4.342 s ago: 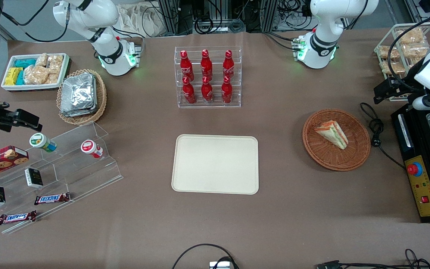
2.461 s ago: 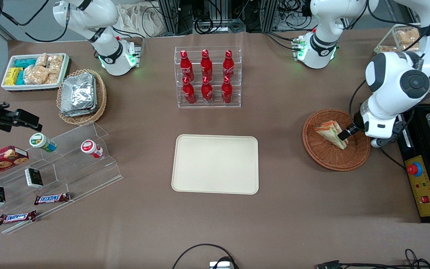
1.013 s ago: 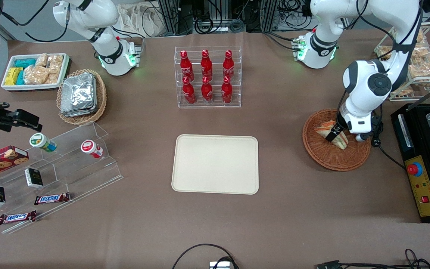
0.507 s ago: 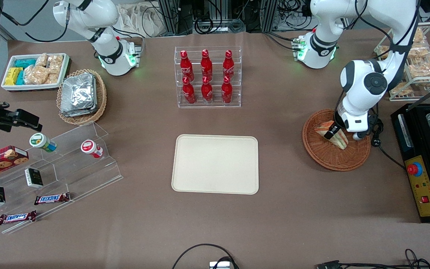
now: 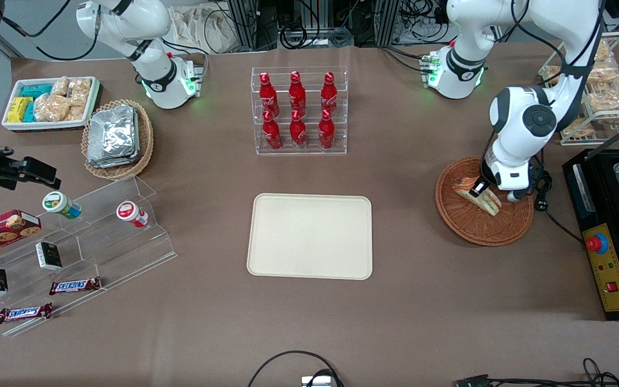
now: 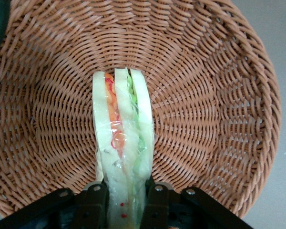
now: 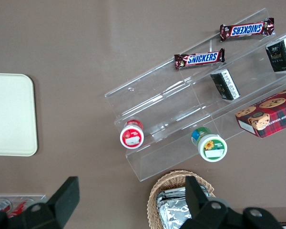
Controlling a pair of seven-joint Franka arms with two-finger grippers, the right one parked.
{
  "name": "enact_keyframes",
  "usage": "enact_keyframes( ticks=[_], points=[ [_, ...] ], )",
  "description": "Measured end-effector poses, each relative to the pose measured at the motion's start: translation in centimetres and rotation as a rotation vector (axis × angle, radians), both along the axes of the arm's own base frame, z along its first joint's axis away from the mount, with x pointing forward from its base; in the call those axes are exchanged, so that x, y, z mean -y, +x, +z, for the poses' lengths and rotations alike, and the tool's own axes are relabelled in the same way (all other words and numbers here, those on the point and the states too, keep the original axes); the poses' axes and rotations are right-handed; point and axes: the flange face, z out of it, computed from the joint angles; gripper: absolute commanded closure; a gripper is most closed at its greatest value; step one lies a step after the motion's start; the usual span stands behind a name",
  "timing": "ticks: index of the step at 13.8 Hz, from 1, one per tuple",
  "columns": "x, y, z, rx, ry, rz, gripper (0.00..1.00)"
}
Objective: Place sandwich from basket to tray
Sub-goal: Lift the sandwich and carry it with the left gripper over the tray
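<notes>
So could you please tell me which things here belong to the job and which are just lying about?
In the job: sandwich, basket, tray, and the hand, down in the basket with a finger on each side of the sandwich.

Lying about: bottle rack, foil packs, snack bin, chocolate bars, cookie box.

We are noting white sandwich (image 6: 121, 143) bread, orange-green filling; reddish-brown woven basket (image 6: 214, 95); cream tray (image 5: 309, 236); black gripper (image 6: 124, 202) fingers.
</notes>
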Motion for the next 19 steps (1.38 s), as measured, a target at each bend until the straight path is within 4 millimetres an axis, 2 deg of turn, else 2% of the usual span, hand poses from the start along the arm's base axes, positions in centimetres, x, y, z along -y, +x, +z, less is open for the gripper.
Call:
enact_keyframes(
  ticks=[2,4,7,10,13,16,19],
  points=[
    [0.1,-0.1,0.9,-0.006,0.024,-0.051,0.76],
    [0.3,-0.3,2.7,-0.027,0.049,-0.144,0.76],
    [0.2,-0.5,5.7,-0.050,0.070,-0.332,0.76],
    [0.6,-0.3,7.4,-0.043,0.084,-0.524,0.76],
    [2.2,0.7,9.0,-0.043,0.094,-0.695,0.75],
    [3.8,2.5,12.5,-0.039,0.038,-0.811,0.75],
    [6.8,3.7,15.8,-0.040,0.024,-0.888,0.75]
  ],
)
